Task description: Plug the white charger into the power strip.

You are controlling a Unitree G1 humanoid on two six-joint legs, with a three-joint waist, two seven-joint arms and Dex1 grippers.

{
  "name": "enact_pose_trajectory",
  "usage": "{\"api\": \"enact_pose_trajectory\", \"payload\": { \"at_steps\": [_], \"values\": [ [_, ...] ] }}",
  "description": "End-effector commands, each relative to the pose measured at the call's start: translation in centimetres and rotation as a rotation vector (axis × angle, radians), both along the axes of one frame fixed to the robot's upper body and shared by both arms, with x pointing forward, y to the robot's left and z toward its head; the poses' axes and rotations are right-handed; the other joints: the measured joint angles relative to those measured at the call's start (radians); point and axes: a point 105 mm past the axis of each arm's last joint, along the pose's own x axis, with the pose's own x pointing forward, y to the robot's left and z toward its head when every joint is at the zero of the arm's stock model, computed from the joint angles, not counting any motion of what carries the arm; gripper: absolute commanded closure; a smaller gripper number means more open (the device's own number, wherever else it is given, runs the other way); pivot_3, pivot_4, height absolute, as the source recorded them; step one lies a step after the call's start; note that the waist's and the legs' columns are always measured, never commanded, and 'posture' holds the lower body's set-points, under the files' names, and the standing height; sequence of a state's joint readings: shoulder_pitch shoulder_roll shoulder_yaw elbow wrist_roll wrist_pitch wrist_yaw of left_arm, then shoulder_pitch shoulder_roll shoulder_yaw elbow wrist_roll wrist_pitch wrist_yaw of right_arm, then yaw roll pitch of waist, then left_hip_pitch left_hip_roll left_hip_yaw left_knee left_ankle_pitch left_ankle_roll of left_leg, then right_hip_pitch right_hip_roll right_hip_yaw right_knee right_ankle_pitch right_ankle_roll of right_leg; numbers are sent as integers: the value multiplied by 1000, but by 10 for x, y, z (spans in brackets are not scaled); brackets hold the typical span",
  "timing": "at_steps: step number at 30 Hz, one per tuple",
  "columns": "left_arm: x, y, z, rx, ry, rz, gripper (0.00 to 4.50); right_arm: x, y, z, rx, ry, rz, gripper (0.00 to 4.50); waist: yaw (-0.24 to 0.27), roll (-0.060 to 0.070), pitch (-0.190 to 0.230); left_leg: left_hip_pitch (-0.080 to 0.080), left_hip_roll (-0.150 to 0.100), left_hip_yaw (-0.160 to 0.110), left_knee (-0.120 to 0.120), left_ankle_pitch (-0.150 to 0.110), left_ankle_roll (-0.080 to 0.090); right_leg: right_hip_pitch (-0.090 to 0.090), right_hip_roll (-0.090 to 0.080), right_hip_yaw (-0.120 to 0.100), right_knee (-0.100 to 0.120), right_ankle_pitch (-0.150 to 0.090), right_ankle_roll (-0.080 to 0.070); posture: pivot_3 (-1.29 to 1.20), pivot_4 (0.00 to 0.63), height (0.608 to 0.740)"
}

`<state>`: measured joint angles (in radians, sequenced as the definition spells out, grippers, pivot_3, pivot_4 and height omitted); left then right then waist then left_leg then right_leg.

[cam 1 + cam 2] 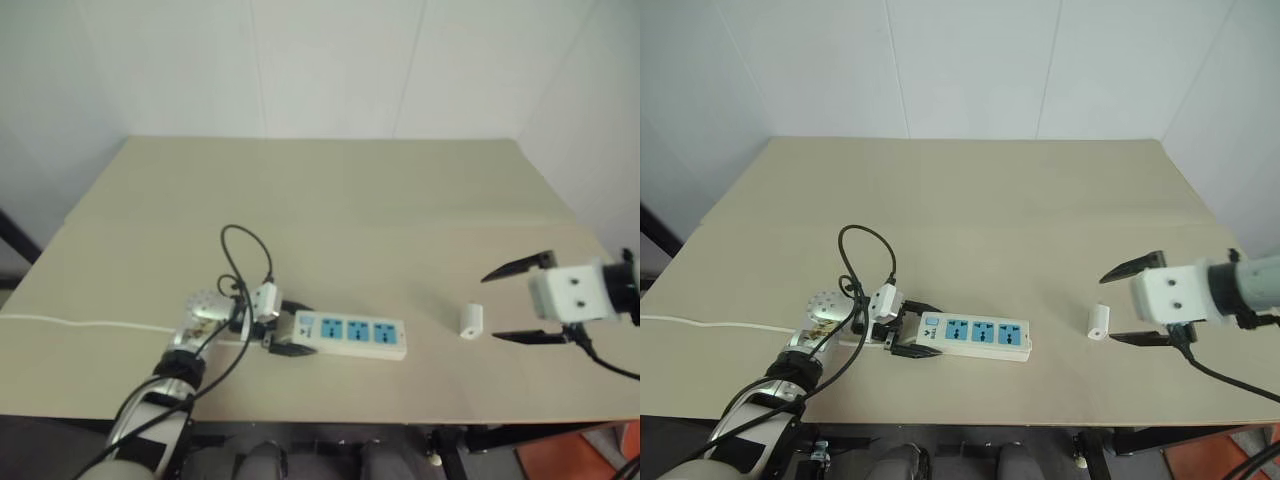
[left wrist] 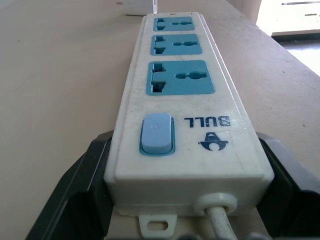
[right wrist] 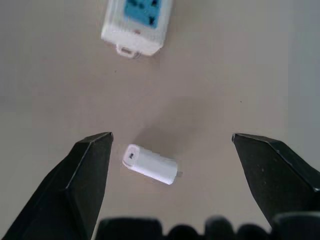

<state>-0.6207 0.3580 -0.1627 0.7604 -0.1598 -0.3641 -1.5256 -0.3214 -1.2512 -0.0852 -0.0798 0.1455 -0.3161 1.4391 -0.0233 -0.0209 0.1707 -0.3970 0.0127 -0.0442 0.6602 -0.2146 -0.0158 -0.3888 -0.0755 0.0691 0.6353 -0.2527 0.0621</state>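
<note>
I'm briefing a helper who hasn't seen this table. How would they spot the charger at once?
On the beige table, look to the right of the long power strip with its three blue sockets. The white charger lies alone there, by the open right gripper. It is a small plain white block, far shorter than the strip.

White boxy gripper [image 1: 522,301] housings with black pointed fingers [image 1: 518,267], black looping cables, silver wrist joints.

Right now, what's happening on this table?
The left gripper is closed around the cord end of the power strip, which lies flat on the table. The right gripper is wide open above the white charger, which lies loose on the table, not yet picked up or plugged in.
</note>
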Motion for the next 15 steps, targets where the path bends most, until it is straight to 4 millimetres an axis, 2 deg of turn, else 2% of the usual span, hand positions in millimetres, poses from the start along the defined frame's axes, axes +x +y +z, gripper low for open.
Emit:
{"api": "enact_pose_trajectory", "payload": {
  "at_steps": [1,6,9,15],
  "values": [
    [-4,-2,-12,42,47,-1,1183,9,3,-6,-220,-84,243,0,0,0,0,0,0,0,0,0,0,0,0,0,-1,1,0,0,150,740],
    [-8,-1,-16,47,52,16,1183,19,-5,-20,-455,-75,452,0,4,0,0,0,0,0,0,0,0,1,0,0,-3,2,0,0,150,740],
    [-10,0,-17,48,57,25,1183,22,-18,-25,-594,-47,520,0,3,1,0,0,0,0,0,0,0,0,-1,0,-3,6,-6,0,150,740],
    [-11,0,-16,42,54,49,1183,37,-21,-30,-695,-51,605,0,-5,2,0,1,0,1,-1,0,0,1,0,1,-2,6,-7,0,150,740]
  ]
}}
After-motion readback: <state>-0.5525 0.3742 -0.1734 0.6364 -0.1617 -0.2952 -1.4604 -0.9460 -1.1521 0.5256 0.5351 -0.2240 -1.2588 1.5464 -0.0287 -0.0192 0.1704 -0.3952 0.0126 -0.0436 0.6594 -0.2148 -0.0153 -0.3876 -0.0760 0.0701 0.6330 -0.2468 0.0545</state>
